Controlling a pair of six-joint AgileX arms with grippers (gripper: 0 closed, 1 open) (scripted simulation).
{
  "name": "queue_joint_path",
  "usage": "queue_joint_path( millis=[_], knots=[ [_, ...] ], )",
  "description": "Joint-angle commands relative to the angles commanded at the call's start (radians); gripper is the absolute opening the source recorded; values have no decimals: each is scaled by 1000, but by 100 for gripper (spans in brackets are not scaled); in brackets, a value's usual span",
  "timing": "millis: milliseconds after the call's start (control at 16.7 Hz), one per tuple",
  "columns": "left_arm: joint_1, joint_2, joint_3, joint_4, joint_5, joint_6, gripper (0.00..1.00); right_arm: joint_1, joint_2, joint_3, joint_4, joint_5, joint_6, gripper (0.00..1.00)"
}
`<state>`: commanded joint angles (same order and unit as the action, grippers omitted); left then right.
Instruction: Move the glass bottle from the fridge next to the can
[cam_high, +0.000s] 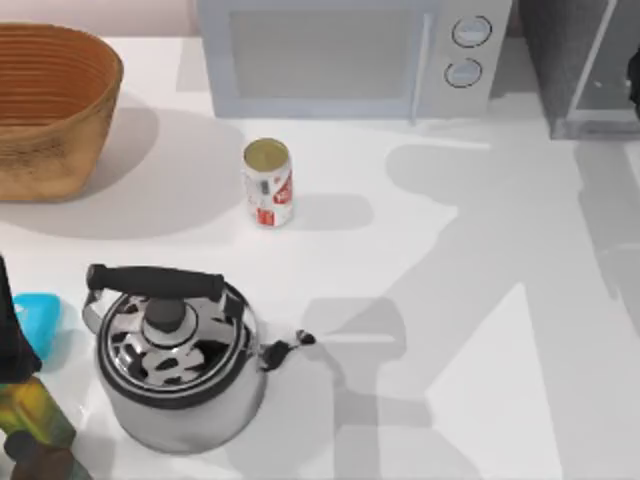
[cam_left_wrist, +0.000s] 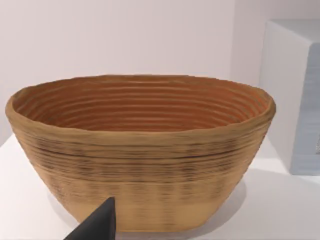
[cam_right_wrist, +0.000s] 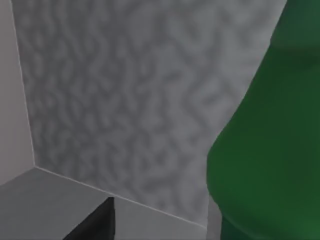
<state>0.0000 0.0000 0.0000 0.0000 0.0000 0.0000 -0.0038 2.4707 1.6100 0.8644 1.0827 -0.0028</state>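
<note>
Glass bottle (cam_right_wrist: 265, 150) inside fridge (cam_high: 580, 70), upper right of top view, close to right hand; grip state: cannot tell. Likely rigid, smooth, slippery, breakable; best gripped mid-body. Can (cam_high: 268, 183) on tabletop (cam_high: 480, 300), centre-left. Left hand faces basket (cam_left_wrist: 140, 150).

Rendered kitchen setting: white bench (cam_high: 480, 300) carrying a microwave (cam_high: 340, 55), fridge (cam_high: 585, 65), steel kettle (cam_high: 180, 365) and woven basket (cam_high: 50, 110).

Top camera overhead; left wrist faces basket (cam_left_wrist: 140, 150); right wrist close inside fridge (cam_right_wrist: 125, 100).
</note>
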Motion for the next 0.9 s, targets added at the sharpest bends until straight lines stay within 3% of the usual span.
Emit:
queue_joint_path(
  millis=[180, 900],
  knots=[
    [0, 0, 0, 0, 0, 0, 100, 0, 0, 0, 0, 0, 0, 100],
    [0, 0, 0, 0, 0, 0, 100, 0, 0, 0, 0, 0, 0, 10]
  ],
)
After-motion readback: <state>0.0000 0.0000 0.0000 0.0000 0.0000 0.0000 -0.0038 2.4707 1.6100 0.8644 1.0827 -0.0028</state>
